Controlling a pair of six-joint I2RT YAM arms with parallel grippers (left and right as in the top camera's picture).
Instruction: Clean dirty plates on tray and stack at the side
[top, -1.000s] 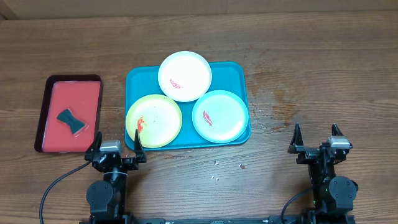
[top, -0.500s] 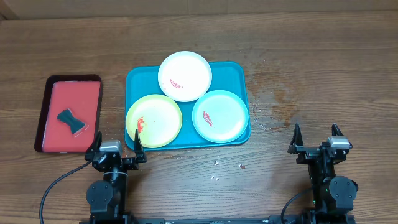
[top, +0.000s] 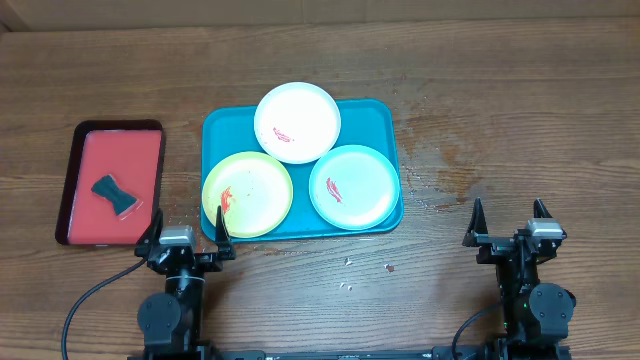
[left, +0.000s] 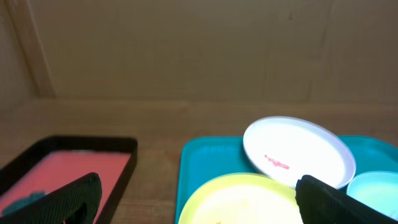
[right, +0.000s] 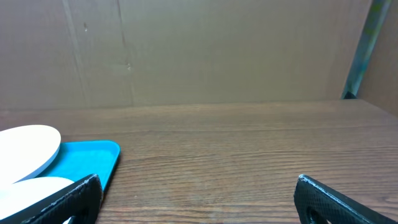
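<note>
The teal tray (top: 222, 126) lies mid-table and holds three plates with red smears: a white plate (top: 297, 121) at the back, a yellow-green plate (top: 248, 194) front left, a light blue plate (top: 355, 186) front right. My left gripper (top: 186, 225) is open and empty just in front of the yellow-green plate. In the left wrist view I see the tray (left: 205, 162), the white plate (left: 298, 151) and the yellow-green plate (left: 239, 202). My right gripper (top: 510, 218) is open and empty, right of the tray, over bare wood.
A smaller red tray with a dark rim (top: 82, 176) lies at the left and holds a dark sponge (top: 116, 195). Small crumbs and stains (top: 440, 180) mark the wood right of the teal tray. A cardboard wall stands behind the table.
</note>
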